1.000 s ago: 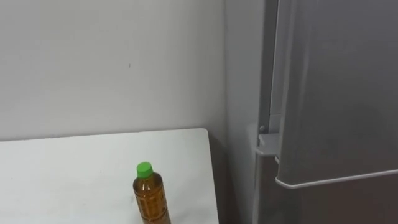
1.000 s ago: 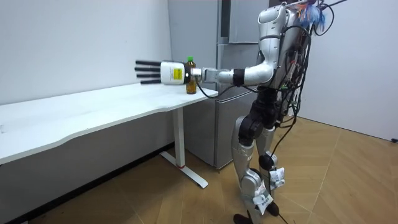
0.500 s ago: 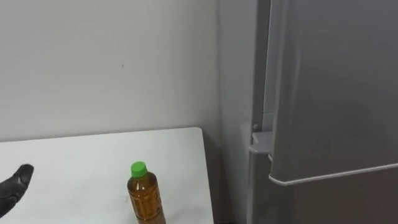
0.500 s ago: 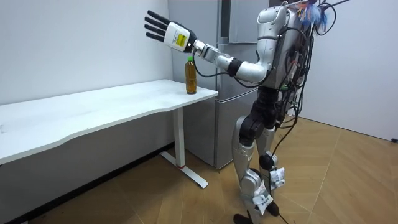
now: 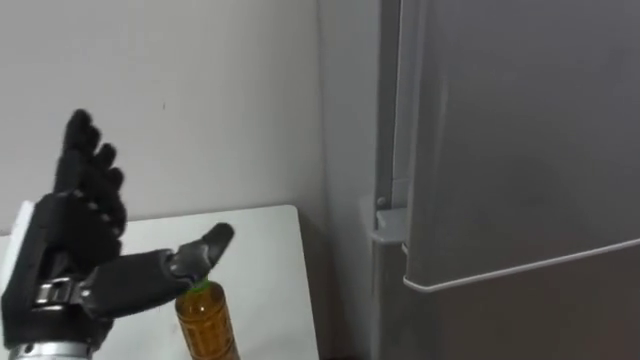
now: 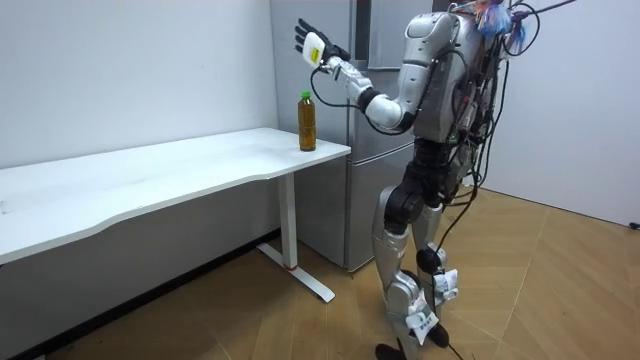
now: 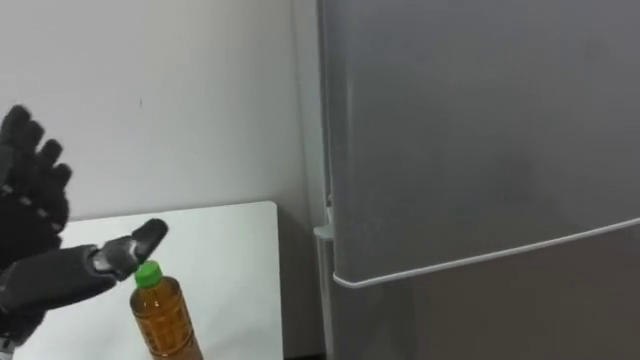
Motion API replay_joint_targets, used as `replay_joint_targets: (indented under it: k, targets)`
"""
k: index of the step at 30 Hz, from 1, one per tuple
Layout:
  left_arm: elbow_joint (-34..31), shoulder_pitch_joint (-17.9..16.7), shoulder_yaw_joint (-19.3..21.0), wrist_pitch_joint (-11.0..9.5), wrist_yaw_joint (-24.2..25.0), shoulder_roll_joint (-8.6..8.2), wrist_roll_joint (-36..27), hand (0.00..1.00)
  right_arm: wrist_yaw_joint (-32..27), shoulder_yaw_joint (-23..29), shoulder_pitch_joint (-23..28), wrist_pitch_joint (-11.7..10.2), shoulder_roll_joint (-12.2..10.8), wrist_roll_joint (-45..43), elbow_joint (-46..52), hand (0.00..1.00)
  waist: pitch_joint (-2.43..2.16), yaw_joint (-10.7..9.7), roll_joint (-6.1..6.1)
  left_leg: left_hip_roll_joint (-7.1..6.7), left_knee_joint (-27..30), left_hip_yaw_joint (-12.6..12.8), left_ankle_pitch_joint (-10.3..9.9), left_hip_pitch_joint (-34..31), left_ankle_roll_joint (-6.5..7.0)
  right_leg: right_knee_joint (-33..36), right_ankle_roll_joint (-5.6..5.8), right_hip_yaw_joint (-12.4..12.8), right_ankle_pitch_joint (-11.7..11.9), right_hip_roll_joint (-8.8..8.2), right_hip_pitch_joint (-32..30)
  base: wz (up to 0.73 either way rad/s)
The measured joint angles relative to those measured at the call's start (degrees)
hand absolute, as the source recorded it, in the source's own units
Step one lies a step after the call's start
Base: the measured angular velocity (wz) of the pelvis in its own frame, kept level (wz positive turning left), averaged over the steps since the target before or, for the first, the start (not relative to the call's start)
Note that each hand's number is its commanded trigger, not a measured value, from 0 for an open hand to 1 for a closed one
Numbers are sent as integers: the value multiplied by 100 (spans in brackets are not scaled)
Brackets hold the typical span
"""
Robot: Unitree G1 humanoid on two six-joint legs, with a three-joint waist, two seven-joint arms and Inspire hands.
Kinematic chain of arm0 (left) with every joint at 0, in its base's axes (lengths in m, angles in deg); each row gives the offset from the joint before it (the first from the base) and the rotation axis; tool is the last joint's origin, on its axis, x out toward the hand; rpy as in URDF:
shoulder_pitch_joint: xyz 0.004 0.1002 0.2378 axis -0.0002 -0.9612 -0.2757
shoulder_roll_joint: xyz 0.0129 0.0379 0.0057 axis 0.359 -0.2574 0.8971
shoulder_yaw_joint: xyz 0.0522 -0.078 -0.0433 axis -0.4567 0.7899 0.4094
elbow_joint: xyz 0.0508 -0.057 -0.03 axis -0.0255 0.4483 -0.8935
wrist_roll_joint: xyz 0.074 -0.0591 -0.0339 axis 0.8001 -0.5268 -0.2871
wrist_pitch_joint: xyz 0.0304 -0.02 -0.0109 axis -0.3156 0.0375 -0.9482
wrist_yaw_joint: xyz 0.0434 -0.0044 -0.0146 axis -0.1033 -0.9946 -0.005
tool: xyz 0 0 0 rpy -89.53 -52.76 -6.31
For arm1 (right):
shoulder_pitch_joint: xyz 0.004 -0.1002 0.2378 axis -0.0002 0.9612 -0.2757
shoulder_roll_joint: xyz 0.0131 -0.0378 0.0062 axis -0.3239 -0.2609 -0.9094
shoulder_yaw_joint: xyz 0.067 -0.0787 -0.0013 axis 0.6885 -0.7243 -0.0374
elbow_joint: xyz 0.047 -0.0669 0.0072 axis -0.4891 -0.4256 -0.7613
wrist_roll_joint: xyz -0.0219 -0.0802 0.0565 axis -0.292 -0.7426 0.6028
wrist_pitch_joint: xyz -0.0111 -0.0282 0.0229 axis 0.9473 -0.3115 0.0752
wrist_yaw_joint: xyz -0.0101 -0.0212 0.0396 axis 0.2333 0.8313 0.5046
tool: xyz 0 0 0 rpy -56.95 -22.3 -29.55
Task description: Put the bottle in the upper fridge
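Observation:
A bottle [image 5: 207, 326] of brown drink with a green cap stands upright on the white table [image 5: 262, 262], near its end beside the fridge. It also shows in the right eye view as the bottle [image 7: 165, 322] and in the room view as the bottle [image 6: 307, 122]. My left hand [image 5: 62, 262] is raised with its fingers spread and holds nothing. In the room view the left hand [image 6: 311, 43] hangs well above the bottle, toward the fridge, and touches neither. The grey upper fridge door [image 5: 520, 140] is open.
The fridge [image 6: 358, 150] stands against the wall just past the table's end, and a narrow gap separates the two. The long table [image 6: 150, 170] runs off to the room view's left. I stand on the wooden floor in front of the fridge.
My left hand has swung from level over the table up and toward the fridge. The eye view has turned a little toward the fridge. The bottle has not moved.

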Motion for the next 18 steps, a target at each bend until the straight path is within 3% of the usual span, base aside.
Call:
replay_joint_targets:
  k: [11, 18]
  targets:
    - [-6, 460, -301, 87, 649, -81, -216, 0, -2, -105, -186, -3, 3, 1, -110, 0, -24, -146, 35, 5, -2, 13, 0, -67, 0, 8, -10, 106, 11, 20, -96, -5]
    - [-74, 518, -751, 162, 929, -103, -877, 0, 4, -99, -439, 5, 38, -13, -448, 0, -26, -304, 70, 10, -6, -2, 0, -151, 0, 16, -18, 92, 35, 22, -145, 1]
